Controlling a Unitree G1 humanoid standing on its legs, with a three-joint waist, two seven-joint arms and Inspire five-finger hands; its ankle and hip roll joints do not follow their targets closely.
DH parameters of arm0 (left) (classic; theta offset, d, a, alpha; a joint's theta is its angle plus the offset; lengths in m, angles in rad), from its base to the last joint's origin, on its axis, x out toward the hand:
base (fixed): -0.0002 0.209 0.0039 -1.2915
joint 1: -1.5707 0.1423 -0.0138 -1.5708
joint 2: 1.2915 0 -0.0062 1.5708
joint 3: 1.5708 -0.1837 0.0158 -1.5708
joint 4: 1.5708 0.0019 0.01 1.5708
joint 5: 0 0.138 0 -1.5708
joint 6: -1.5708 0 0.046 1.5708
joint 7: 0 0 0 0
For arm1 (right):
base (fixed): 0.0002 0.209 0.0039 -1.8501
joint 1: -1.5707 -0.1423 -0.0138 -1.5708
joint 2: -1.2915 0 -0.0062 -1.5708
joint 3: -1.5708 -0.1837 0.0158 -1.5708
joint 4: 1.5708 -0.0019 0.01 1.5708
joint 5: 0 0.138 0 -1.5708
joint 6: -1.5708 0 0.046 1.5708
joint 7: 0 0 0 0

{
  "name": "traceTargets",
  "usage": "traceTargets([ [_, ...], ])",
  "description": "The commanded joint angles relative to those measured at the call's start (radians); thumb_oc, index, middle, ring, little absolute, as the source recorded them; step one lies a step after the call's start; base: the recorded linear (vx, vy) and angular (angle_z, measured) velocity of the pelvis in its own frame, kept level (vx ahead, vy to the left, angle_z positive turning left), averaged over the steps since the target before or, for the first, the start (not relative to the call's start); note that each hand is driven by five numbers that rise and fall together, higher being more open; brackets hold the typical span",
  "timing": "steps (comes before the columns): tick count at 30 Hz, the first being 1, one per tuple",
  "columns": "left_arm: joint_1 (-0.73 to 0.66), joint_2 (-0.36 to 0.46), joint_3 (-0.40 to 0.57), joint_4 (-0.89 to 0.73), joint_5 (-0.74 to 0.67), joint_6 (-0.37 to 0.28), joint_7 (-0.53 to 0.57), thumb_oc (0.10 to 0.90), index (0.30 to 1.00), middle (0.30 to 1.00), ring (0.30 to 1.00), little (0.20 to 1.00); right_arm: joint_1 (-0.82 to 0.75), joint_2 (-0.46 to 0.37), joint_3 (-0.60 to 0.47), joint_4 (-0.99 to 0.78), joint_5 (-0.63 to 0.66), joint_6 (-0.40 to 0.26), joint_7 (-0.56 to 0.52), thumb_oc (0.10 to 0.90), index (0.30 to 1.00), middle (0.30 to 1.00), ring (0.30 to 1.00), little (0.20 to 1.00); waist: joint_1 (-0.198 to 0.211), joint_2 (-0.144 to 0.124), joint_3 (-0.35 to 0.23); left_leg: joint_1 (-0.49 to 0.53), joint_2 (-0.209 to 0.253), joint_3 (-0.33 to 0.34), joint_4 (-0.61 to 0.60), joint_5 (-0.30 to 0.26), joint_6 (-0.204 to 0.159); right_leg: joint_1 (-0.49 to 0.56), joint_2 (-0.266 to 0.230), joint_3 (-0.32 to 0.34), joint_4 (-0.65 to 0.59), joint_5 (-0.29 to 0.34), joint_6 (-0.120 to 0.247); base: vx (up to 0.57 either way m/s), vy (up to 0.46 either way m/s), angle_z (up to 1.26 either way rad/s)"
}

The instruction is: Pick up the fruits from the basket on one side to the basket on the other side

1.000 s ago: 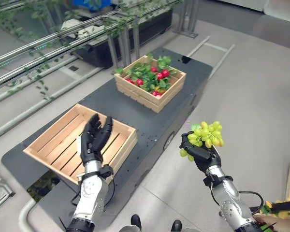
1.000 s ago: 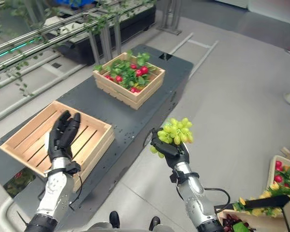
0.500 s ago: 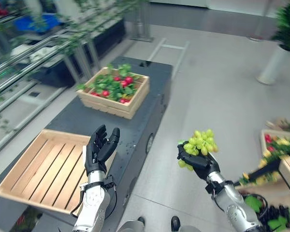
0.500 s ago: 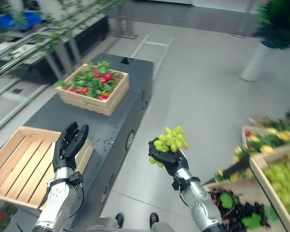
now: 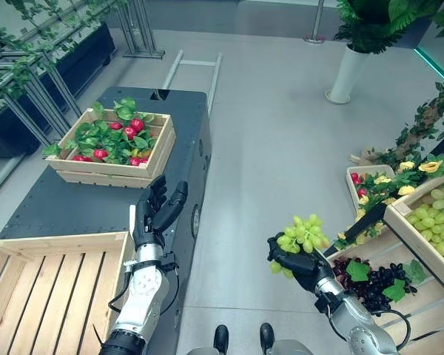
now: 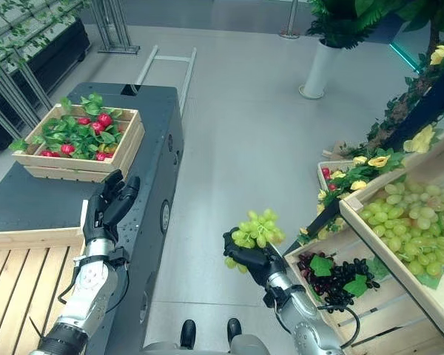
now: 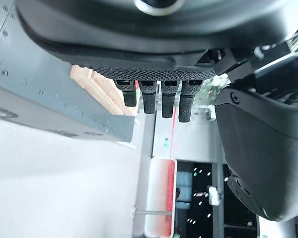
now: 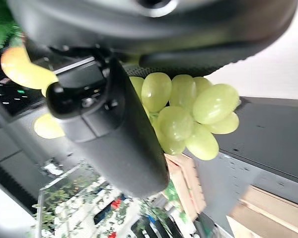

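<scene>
Right hand closed round a bunch of green grapes, held up over the grey floor.

Left hand raised with fingers straight and relaxed, holding nothing, above the dark desk. On that desk, an empty wooden crate nearest, and a crate of red fruit and leaves farther off. To the right of the grapes, a wooden stand with more green grapes and dark grapes.

Left hand raised, fingers straight; right hand raised, fingers curled, gripping.
</scene>
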Motion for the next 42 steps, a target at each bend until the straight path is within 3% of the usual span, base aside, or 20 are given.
traceTargets([
  [1, -0.084, 0.041, 0.019, -0.036, 0.028, -0.070, 0.022, 0.800, 0.900, 0.900, 0.900, 0.900, -0.139, -0.028, -0.014, -0.099, 0.068, 0.030, 0.251, 0.400, 0.300, 0.300, 0.300, 0.300, 0.042, -0.002, -0.035, 0.066, -0.015, 0.121, 0.002, -0.206, -0.001, -0.084, -0.036, -0.205, 0.245, -0.014, 0.050, -0.17, 0.047, -0.95],
  [4, -0.070, 0.054, 0.052, -0.039, 0.011, -0.064, 0.006, 0.800, 0.900, 0.900, 0.900, 0.900, -0.149, -0.046, 0.015, -0.072, 0.075, 0.076, 0.373, 0.400, 0.300, 0.300, 0.300, 0.300, 0.071, -0.004, -0.029, 0.077, -0.012, 0.167, 0.002, -0.199, -0.001, -0.049, -0.045, -0.281, 0.447, -0.110, 0.040, -0.15, 0.018, -1.34],
  [6, -0.058, 0.055, 0.068, -0.036, 0.008, -0.060, 0.015, 0.800, 0.900, 0.900, 0.900, 0.900, -0.153, -0.043, 0.043, -0.051, 0.079, 0.107, 0.445, 0.400, 0.300, 0.300, 0.300, 0.300, 0.100, -0.022, -0.043, 0.048, -0.019, 0.218, 0.040, -0.206, -0.003, 0.029, -0.055, -0.318, 0.449, -0.132, 0.038, -0.11, -0.064, -0.65],
  [9, -0.031, 0.059, 0.088, -0.021, 0.019, -0.078, 0.066, 0.800, 0.900, 0.900, 0.900, 0.900, -0.161, -0.024, 0.074, -0.011, 0.107, 0.105, 0.485, 0.400, 0.300, 0.300, 0.300, 0.300, 0.146, -0.044, -0.072, 0.003, -0.020, 0.296, 0.080, -0.225, -0.003, 0.155, -0.093, -0.398, 0.355, -0.118, 0.043, -0.10, -0.149, -0.90],
  [12, -0.019, 0.058, 0.111, -0.001, 0.034, -0.079, 0.162, 0.800, 0.900, 0.900, 0.900, 0.900, -0.187, -0.013, 0.093, 0.011, 0.107, 0.115, 0.520, 0.400, 0.300, 0.300, 0.300, 0.300, 0.178, -0.041, -0.083, -0.016, 0.021, 0.373, 0.071, -0.186, -0.050, 0.253, -0.090, -0.482, 0.109, -0.172, 0.007, -0.12, -0.232, -1.01],
  [14, -0.023, 0.047, 0.138, 0.027, 0.008, -0.065, 0.213, 0.800, 0.900, 0.900, 0.900, 0.900, -0.201, -0.019, 0.103, -0.002, 0.117, 0.131, 0.510, 0.400, 0.300, 0.300, 0.300, 0.300, 0.171, -0.042, -0.081, -0.029, 0.050, 0.413, 0.057, -0.151, -0.080, 0.265, -0.062, -0.464, 0.010, -0.177, 0.006, -0.15, -0.285, -1.18],
  [17, -0.027, 0.033, 0.148, 0.028, 0.005, -0.057, 0.238, 0.800, 0.900, 0.900, 0.900, 0.900, -0.187, -0.036, 0.094, -0.038, 0.133, 0.164, 0.529, 0.400, 0.300, 0.300, 0.300, 0.300, 0.151, -0.043, -0.075, -0.047, 0.058, 0.398, 0.073, -0.143, -0.088, 0.248, -0.043, -0.423, 0.009, -0.183, -0.011, -0.11, -0.211, -0.64],
  [20, -0.023, 0.001, 0.139, 0.015, 0.012, -0.061, 0.239, 0.800, 0.900, 0.900, 0.900, 0.900, -0.155, -0.033, 0.078, -0.060, 0.128, 0.184, 0.559, 0.400, 0.300, 0.300, 0.300, 0.300, 0.136, -0.055, -0.059, -0.085, 0.059, 0.376, 0.196, -0.186, -0.092, 0.226, -0.038, -0.410, 0.013, -0.175, -0.031, -0.12, -0.149, -0.25],
  [22, -0.003, -0.009, 0.132, -0.028, 0.006, -0.077, 0.241, 0.800, 0.900, 0.900, 0.900, 0.900, -0.170, -0.045, 0.060, -0.045, 0.142, 0.196, 0.602, 0.400, 0.300, 0.300, 0.300, 0.300, 0.151, -0.068, -0.027, -0.161, 0.058, 0.230, 0.412, -0.232, -0.101, 0.195, -0.049, -0.349, 0.047, -0.173, -0.051, -0.15, -0.083, -0.09],
  [23, 0.000, -0.009, 0.133, -0.031, 0.007, -0.078, 0.240, 0.800, 0.900, 0.900, 0.900, 0.900, -0.173, -0.045, 0.059, -0.041, 0.141, 0.197, 0.607, 0.400, 0.300, 0.300, 0.300, 0.300, 0.154, -0.067, -0.025, -0.167, 0.058, 0.217, 0.427, -0.236, -0.101, 0.193, -0.049, -0.344, 0.052, -0.175, -0.053, -0.15, 0.037, -0.62],
  [24, 0.007, -0.008, 0.144, -0.041, 0.011, -0.087, 0.238, 0.800, 0.900, 0.900, 0.900, 0.900, -0.198, -0.047, 0.069, -0.023, 0.133, 0.191, 0.643, 0.400, 0.300, 0.300, 0.300, 0.300, 0.166, -0.064, -0.009, -0.178, 0.069, 0.138, 0.418, -0.211, -0.113, 0.187, -0.046, -0.305, 0.080, -0.195, -0.062, -0.11, 0.058, -0.72],
  [25, 0.006, -0.006, 0.147, -0.042, 0.010, -0.091, 0.236, 0.800, 0.900, 0.900, 0.900, 0.900, -0.205, -0.048, 0.074, -0.020, 0.130, 0.185, 0.649, 0.400, 0.300, 0.300, 0.300, 0.300, 0.169, -0.064, -0.005, -0.172, 0.071, 0.125, 0.393, -0.206, -0.116, 0.188, -0.047, -0.299, 0.088, -0.202, -0.061, -0.14, 0.141, -0.92],
  [26, 0.000, 0.006, 0.146, -0.022, 0.006, -0.108, 0.241, 0.800, 0.900, 0.900, 0.900, 0.900, -0.223, -0.061, 0.097, -0.006, 0.118, 0.154, 0.686, 0.400, 0.300, 0.300, 0.300, 0.300, 0.168, -0.056, -0.006, -0.108, 0.075, 0.112, 0.283, -0.217, -0.105, 0.174, -0.051, -0.305, 0.115, -0.224, -0.058, -0.06, 0.138, -0.67],
  [28, -0.034, 0.010, 0.126, 0.013, -0.038, -0.079, 0.244, 0.800, 0.900, 0.900, 0.900, 0.900, -0.215, -0.072, 0.111, -0.031, 0.147, 0.137, 0.637, 0.400, 0.300, 0.300, 0.300, 0.300, 0.153, -0.044, -0.010, -0.059, 0.082, 0.123, 0.200, -0.201, -0.103, 0.163, -0.057, -0.312, 0.145, -0.233, -0.049, -0.06, 0.162, -0.81],
  [31, -0.067, 0.019, 0.108, 0.050, -0.011, -0.126, 0.239, 0.800, 0.900, 0.900, 0.900, 0.900, -0.194, -0.090, 0.099, -0.073, 0.173, 0.121, 0.658, 0.400, 0.300, 0.300, 0.300, 0.300, 0.123, -0.036, -0.033, -0.015, 0.078, 0.122, 0.114, -0.166, -0.096, 0.145, -0.054, -0.298, 0.103, -0.190, -0.037, -0.03, 0.114, -0.34],
  [34, -0.084, 0.011, 0.100, 0.084, -0.018, -0.117, 0.235, 0.800, 0.900, 0.900, 0.900, 0.900, -0.181, -0.083, 0.069, -0.099, 0.181, 0.109, 0.648, 0.400, 0.300, 0.300, 0.300, 0.300, 0.103, -0.030, -0.048, 0.022, 0.075, 0.126, 0.057, -0.154, -0.097, 0.149, -0.049, -0.294, 0.080, -0.178, -0.029, 0.03, 0.094, -0.19],
  [42, -0.047, -0.006, 0.129, 0.106, -0.015, -0.091, 0.193, 0.800, 0.900, 0.900, 0.900, 0.900, -0.176, -0.098, -0.050, -0.249, 0.240, 0.114, 0.651, 0.400, 0.300, 0.300, 0.300, 0.300, 0.075, -0.031, -0.070, 0.067, 0.080, 0.163, 0.036, -0.172, -0.087, 0.162, -0.042, -0.265, 0.029, -0.156, -0.026, 0.05, 0.039, -0.05],
])
